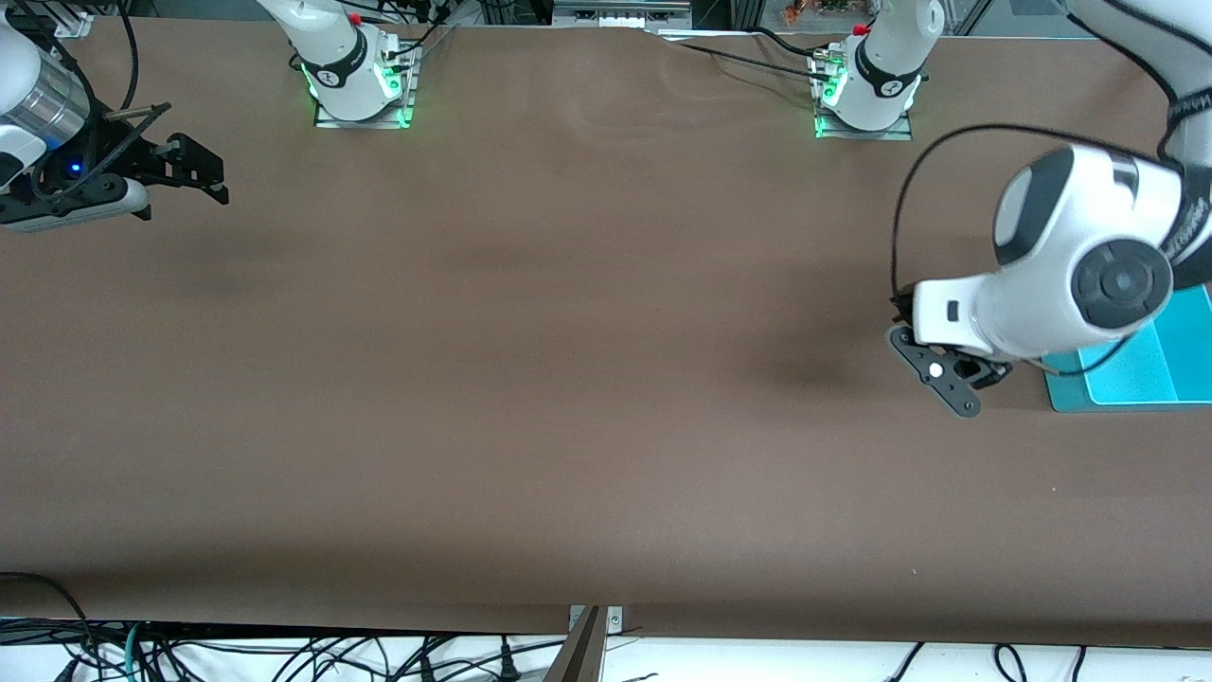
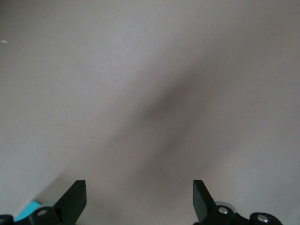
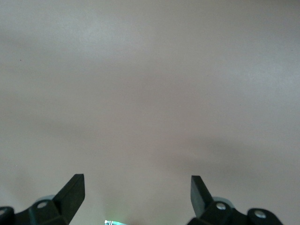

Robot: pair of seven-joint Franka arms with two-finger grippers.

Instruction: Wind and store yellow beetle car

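Note:
The yellow beetle car shows in none of the views. My left gripper (image 1: 956, 379) hangs high over the brown table (image 1: 587, 379) toward the left arm's end, beside a teal bin (image 1: 1136, 369). In the left wrist view it (image 2: 139, 197) is open and empty, with only bare table between the fingers. My right gripper (image 1: 213, 175) hangs over the table at the right arm's end. In the right wrist view it (image 3: 137, 192) is open and empty over bare table.
The teal bin stands at the table's edge at the left arm's end, partly hidden under the left arm; a corner of it shows in the left wrist view (image 2: 30, 207). Both arm bases (image 1: 360, 85) (image 1: 866, 90) stand farthest from the front camera.

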